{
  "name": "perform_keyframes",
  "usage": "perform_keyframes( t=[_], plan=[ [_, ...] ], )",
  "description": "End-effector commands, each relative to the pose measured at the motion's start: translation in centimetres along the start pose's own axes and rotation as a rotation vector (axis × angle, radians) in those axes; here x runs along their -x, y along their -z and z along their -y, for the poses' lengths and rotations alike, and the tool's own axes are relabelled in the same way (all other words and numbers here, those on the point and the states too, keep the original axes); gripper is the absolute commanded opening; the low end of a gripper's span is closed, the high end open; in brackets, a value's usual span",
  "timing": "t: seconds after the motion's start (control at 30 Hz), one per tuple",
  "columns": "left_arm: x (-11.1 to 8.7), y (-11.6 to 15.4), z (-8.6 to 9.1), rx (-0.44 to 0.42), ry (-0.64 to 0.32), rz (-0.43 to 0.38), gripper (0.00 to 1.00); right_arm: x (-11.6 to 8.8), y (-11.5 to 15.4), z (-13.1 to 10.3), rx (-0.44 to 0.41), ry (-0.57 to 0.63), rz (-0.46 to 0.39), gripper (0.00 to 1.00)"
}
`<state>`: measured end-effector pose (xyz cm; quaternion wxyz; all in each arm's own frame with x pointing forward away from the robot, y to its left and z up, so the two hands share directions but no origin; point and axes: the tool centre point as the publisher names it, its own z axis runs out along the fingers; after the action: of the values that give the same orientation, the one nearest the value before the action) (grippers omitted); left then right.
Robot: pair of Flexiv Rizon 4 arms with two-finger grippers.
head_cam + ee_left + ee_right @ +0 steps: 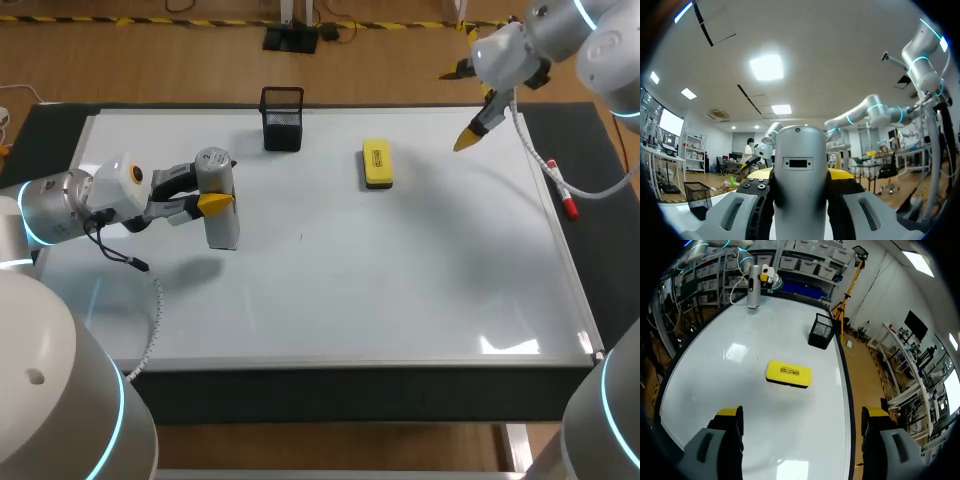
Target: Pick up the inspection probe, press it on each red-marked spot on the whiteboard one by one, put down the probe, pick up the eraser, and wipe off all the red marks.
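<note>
Whiteboard (400, 290) on counter (605, 250): eraser (377, 164) lies near far edge, mesh basket (282, 118) nearby. Left fingers (215, 203) pinch upright probe (222, 228). Right fingers (729, 413) spread wide, above far right corner.

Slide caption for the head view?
Left pincer grips the probe upright over the whiteboard; right pincer hovers open near the eraser.

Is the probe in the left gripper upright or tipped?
Upright. In the head view the inspection probe stands vertical in the left gripper, lower end toward the whiteboard; whether it touches cannot be told.
</note>
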<state>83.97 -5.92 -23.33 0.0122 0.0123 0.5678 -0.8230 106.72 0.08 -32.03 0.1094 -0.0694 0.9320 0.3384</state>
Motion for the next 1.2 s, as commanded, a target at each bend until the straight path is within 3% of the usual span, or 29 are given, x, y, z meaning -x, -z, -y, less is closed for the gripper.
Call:
perform_keyframes(
  t=[0.03,0.17,0.37,0.97,1.2],
  plan=[
    [-1.0,-0.3,0.2,0.001,0.002,-0.008,0.00,0.1,0.0,0.0,-0.003,0.001,-0.003,1.00],
    [-1.1,-0.2,0.8,0.008,0.006,-0.024,0.00,0.1,0.0,0.0,-0.003,0.001,-0.003,1.00],
    [1.6,0.2,1.9,-0.001,0.021,-0.061,0.00,0.1,0.0,0.0,-0.003,0.001,-0.003,1.00],
    [14.2,-3.6,7.6,0.007,0.007,-0.227,0.00,0.1,0.0,0.0,-0.003,0.001,-0.003,1.00],
    [18.1,-5.6,7.9,-0.011,0.000,-0.251,0.00,0.1,0.0,0.0,-0.003,0.001,-0.003,1.00]
  ],
)
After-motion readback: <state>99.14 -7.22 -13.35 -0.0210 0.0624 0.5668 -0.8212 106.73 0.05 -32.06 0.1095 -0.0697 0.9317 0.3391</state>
